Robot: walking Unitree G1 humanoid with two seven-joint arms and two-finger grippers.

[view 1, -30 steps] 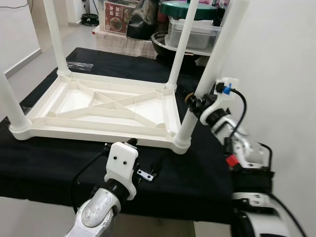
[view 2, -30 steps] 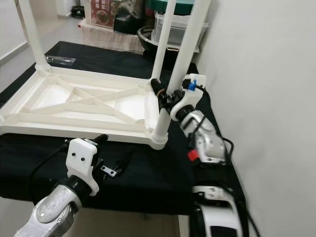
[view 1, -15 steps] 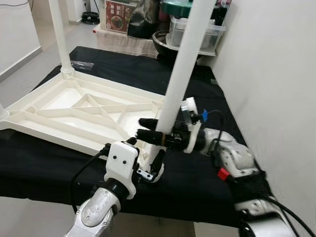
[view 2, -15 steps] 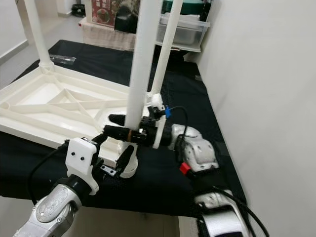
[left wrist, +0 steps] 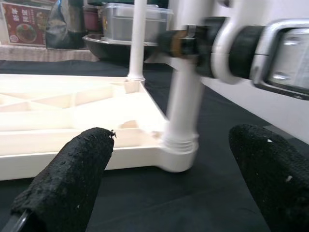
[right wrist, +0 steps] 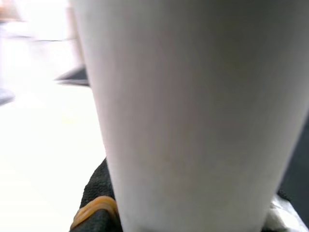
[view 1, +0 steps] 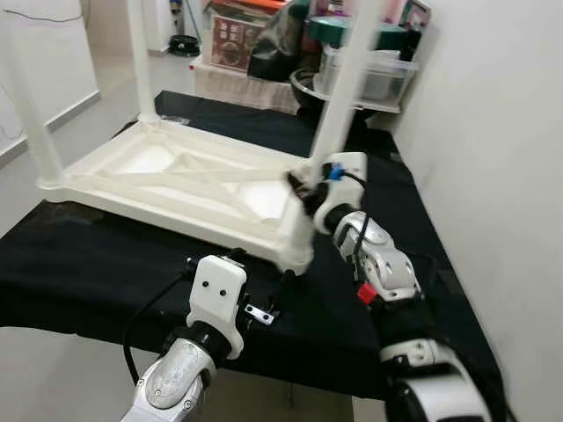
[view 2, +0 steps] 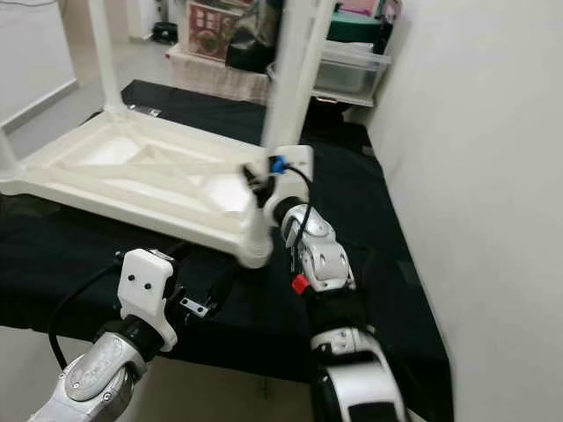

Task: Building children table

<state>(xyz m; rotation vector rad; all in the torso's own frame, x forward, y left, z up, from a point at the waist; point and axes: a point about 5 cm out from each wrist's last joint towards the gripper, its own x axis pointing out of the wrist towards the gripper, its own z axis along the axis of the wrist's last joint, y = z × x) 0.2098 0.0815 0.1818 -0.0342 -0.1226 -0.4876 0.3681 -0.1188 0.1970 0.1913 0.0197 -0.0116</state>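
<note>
A white plastic children's table (view 1: 176,176) lies upside down on a black-covered bench, its legs pointing up. My right gripper (view 1: 303,189) is shut on the near right leg (view 1: 347,79), low down by the corner socket (view 1: 295,246), which is blurred. In the right wrist view that leg (right wrist: 193,111) sits close up, with a black finger (right wrist: 99,203) beside it. My left gripper (view 1: 251,290) hovers open over the black cloth just in front of that corner. In the left wrist view its fingers (left wrist: 72,179) stand wide apart, with the leg base (left wrist: 181,145) beyond them.
A white wall (view 1: 493,132) runs close along the right. Behind the bench are a clear storage box with a green lid (view 1: 369,66), a dark bowl (view 1: 308,88) and a red printed box (view 1: 233,40). A small plastic bag (view 2: 145,112) lies at the bench's back. The floor (view 1: 53,97) drops away on the left.
My head view has shifted. The right gripper, holding the leg, swung the table's near right corner toward the front edge, then back away. The left gripper stayed open in place.
</note>
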